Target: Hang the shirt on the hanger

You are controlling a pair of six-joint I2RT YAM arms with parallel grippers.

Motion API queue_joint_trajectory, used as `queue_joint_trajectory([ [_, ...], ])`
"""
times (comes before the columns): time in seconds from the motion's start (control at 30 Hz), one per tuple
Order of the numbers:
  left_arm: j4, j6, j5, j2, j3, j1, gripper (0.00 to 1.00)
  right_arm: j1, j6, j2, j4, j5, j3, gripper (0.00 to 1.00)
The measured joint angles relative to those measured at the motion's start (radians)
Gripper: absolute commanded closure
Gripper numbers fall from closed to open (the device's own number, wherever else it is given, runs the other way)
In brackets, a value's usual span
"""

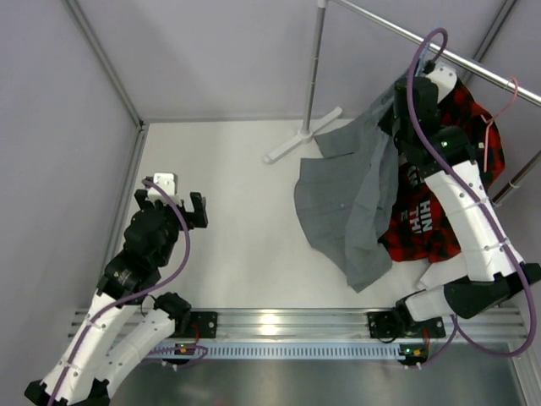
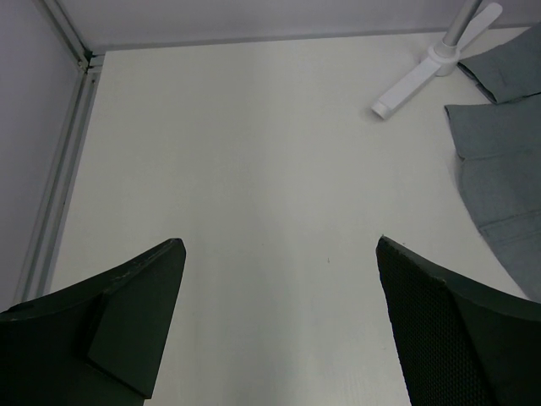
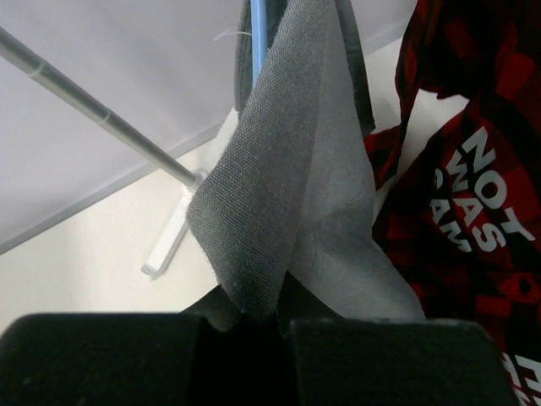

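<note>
Grey shirt (image 1: 351, 199) fabric was pinched in my closed right gripper (image 3: 283, 317) up by the rail (image 1: 473, 65), seemingly draped over the light-blue hanger (image 3: 259, 30), its tail trailing on the table (image 1: 237, 169), so squaring it remained, while my left gripper (image 2: 279, 245) hung open and empty.

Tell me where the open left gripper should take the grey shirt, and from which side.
Grip the shirt at its left edge: that broad panel spreads toward the left gripper and seems to rest on the table. Come in low from the left, jaws straddling the edge. The right gripper is pinching a fold higher up.
</note>
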Motion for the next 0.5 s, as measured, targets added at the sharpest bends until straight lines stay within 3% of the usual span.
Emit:
queue_joint_trajectory([
  [0.2,0.0,-0.017,0.009,0.004,-0.001,0.077,0.02,0.001,0.053,-0.017,0.064,-0.003,-0.14,0.98],
  [0.3,0.0,-0.04,0.031,0.02,-0.002,0.143,0.02,0.01,0.079,-0.023,0.109,-0.013,-0.161,0.44],
  [0.33,0.0,-0.05,0.036,0.029,-0.002,0.168,0.02,0.014,0.081,-0.027,0.127,-0.02,-0.169,0.07],
  [0.37,0.0,-0.058,0.037,0.038,-0.002,0.191,0.02,0.018,0.085,-0.036,0.141,-0.031,-0.175,0.01],
  [0.5,-0.001,-0.082,0.04,0.054,-0.002,0.234,0.02,0.033,0.061,-0.112,0.169,-0.087,-0.22,0.0],
])
